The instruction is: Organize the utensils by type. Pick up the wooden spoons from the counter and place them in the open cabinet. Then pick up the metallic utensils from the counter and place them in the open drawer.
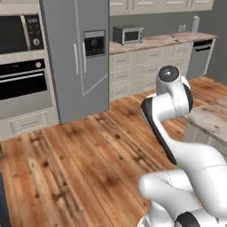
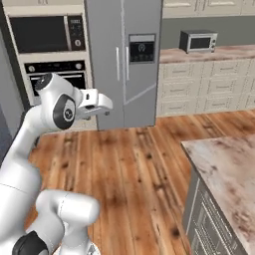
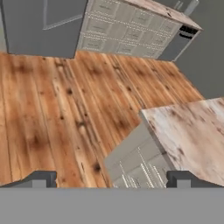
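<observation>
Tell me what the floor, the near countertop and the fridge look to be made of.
Floor: wood planks, glossy, with visible grain and knots.
Near countertop: polished stone, probably marble, mottled cream and reddish-brown.
Fridge: likely brushed steel, flat grey with a faint sheen.

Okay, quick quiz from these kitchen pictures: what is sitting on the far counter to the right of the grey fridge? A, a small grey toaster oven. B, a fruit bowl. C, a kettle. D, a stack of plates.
A: a small grey toaster oven stands on the far counter, just right of the fridge.
</observation>
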